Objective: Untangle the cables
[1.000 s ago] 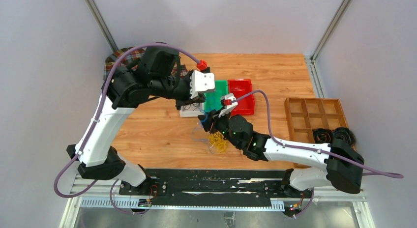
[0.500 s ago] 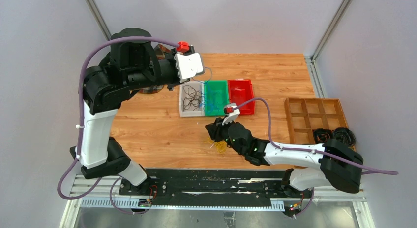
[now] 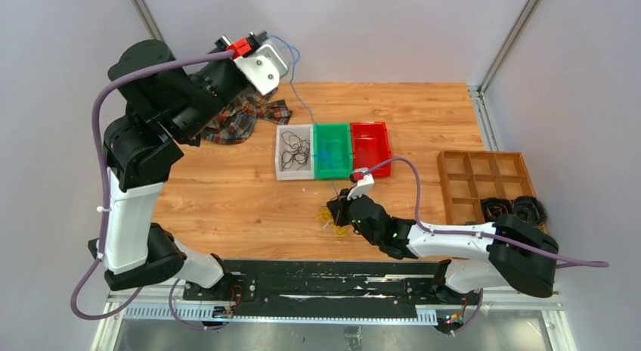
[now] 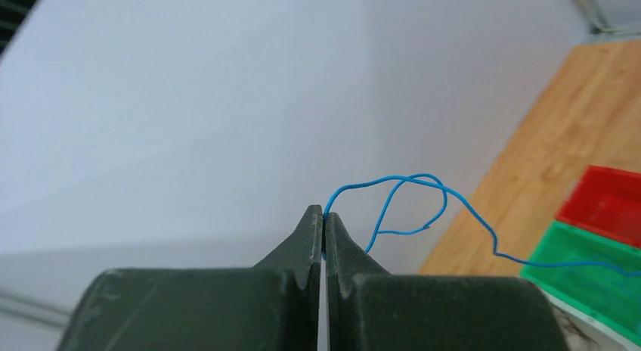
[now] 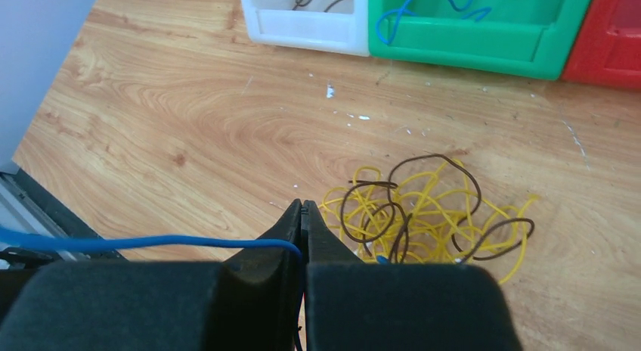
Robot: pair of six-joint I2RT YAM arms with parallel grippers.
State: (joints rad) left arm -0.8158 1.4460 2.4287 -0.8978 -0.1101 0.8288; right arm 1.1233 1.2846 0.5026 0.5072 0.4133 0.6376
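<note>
- Top view: your left gripper [image 3: 266, 39] is raised high at the far left with its jaws pressed together on one end of a blue wire [image 3: 302, 109]. The wire runs down across the green bin [image 3: 340, 162] to your right gripper [image 3: 338, 207], which sits low beside the tangle of yellow and dark wires [image 3: 330, 218]. The wire hangs in curves, so you probably have some slack. Draw the arms apart gently.
- Left wrist view: the pinch sits at the very tips of the left gripper [image 4: 323, 218], and the blue wire [image 4: 423, 184] makes a loose loop just beyond it. That hold looks thin and a jerk could slip it, so move smoothly.
- Right wrist view: the right gripper [image 5: 302, 215] is closed on the blue wire [image 5: 151, 243], which leads off to the left. The tangle [image 5: 438, 215] lies on the table just ahead. You cannot tell whether the wire's lower end is free of it. Lift slowly and stop if the yellow loops rise too. Another blue wire [image 5: 461, 12] lies in the green bin [image 5: 469, 37], which is likely the drop spot.
</note>
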